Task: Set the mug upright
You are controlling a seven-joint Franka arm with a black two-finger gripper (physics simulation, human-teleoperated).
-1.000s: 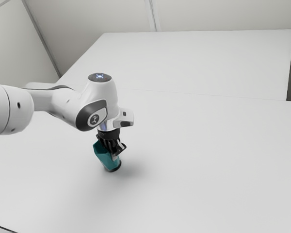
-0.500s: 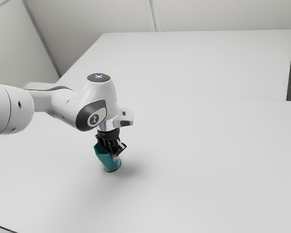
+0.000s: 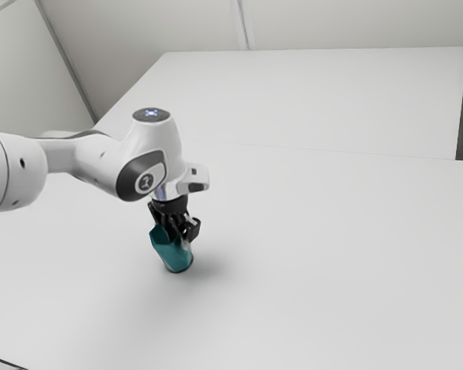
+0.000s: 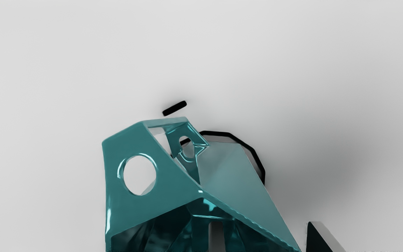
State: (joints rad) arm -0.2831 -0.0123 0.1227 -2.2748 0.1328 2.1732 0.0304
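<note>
1. The mug (image 3: 171,253) stands upright below me, base on the table (image 3: 332,270).
2. My gripper (image 4: 264,225) is open: one finger (image 4: 217,239) inside the mug, the other (image 4: 324,239) outside, apart from its wall.
3. I judge this the release; next, rise straight without tipping it.

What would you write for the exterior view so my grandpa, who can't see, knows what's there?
A black robot gripper reaches down to the mouth of a teal mug, whose base is on a big white table. The white robot arm comes in from the exterior view's left.
</note>
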